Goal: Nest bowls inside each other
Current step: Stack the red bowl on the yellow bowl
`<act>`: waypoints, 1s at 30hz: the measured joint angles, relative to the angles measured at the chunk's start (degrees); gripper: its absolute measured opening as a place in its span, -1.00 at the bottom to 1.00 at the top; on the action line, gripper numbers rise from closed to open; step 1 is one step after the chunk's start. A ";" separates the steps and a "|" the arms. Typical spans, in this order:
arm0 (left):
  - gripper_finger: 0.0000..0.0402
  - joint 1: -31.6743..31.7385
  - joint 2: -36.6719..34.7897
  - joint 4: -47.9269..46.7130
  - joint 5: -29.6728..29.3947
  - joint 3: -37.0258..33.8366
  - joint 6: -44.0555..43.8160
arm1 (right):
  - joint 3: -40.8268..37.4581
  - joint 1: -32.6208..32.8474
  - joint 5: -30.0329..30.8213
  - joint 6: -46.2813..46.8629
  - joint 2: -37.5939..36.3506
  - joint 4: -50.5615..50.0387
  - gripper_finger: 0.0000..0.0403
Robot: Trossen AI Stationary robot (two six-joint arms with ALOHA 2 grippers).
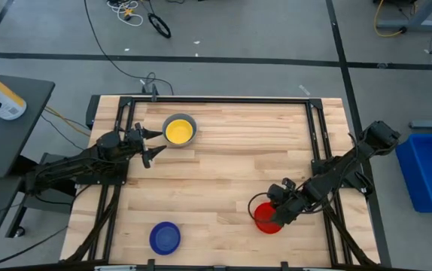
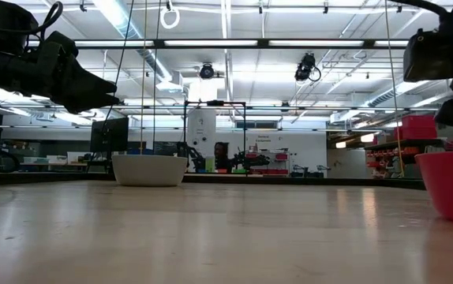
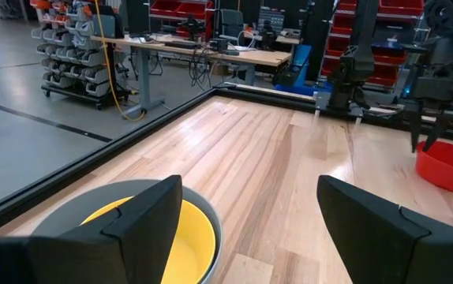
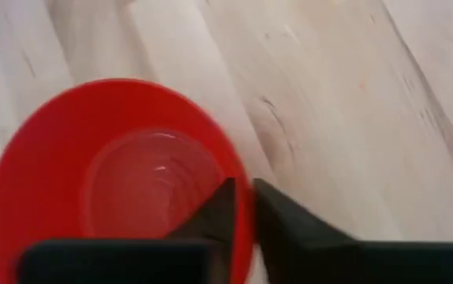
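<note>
1. Red round plastic bowl (image 1: 267,219) sits on the pale wooden table (image 1: 223,158) toward the near right; the right gripper (image 1: 276,213) is at its rim.
2. Right wrist view: the two dark fingers (image 4: 286,225) stand narrow, one inside the red bowl (image 4: 124,170) and one outside, pinching its wall between them.
3. Yellow round plastic bowl (image 1: 178,132) rests nested inside the grey round plastic bowl (image 1: 192,120) at the far left-centre of the table.
4. Left gripper (image 1: 152,144) hovers just beside the grey bowl, jaws spread wide, holding nothing; in the left wrist view the nested pair (image 3: 187,229) lies just ahead of its fingers (image 3: 144,217).
5. Dark blue round plastic bowl (image 1: 165,237) stands alone near the front edge, well apart from both grippers.
6. Low view: grey bowl (image 2: 149,170) upright on the table; red bowl (image 2: 451,181) at the right edge.
</note>
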 joint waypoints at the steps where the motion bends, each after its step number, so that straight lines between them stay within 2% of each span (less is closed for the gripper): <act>1: 0.52 0.00 0.00 0.00 0.00 0.00 0.00 | 0.00 0.00 0.01 -0.52 0.00 0.27 -0.87; 3: 0.52 0.00 0.00 0.00 0.00 0.00 0.00 | 0.02 0.02 0.06 -1.55 0.00 1.38 -0.95; 8: 0.52 0.00 0.00 -0.04 0.00 0.00 0.00 | 0.02 0.00 2.25 -3.98 0.00 2.47 -0.97; 14: 0.52 0.00 -0.01 -0.05 0.00 0.00 0.00 | 0.00 -1.28 10.22 -8.47 0.00 4.36 -0.98; 20: 0.52 0.00 0.00 -0.05 0.02 0.00 0.00 | 0.00 -6.70 20.84 -16.66 0.00 9.31 -0.99; 23: 0.52 0.00 0.00 -0.39 0.00 0.00 0.28 | 0.00 -11.24 25.53 -26.02 0.02 16.85 -0.99; 26: 0.52 0.00 0.00 -0.52 0.00 0.00 0.35 | -0.45 -17.18 26.40 -38.99 0.00 29.40 -0.99; 28: 0.52 0.00 0.00 -0.55 0.01 0.00 0.61 | -1.83 -21.88 22.66 -48.18 0.02 40.44 -0.99; 30: 0.52 0.00 0.00 -0.55 0.00 0.00 0.85 | -3.47 -27.25 16.05 -54.88 0.62 51.39 -0.99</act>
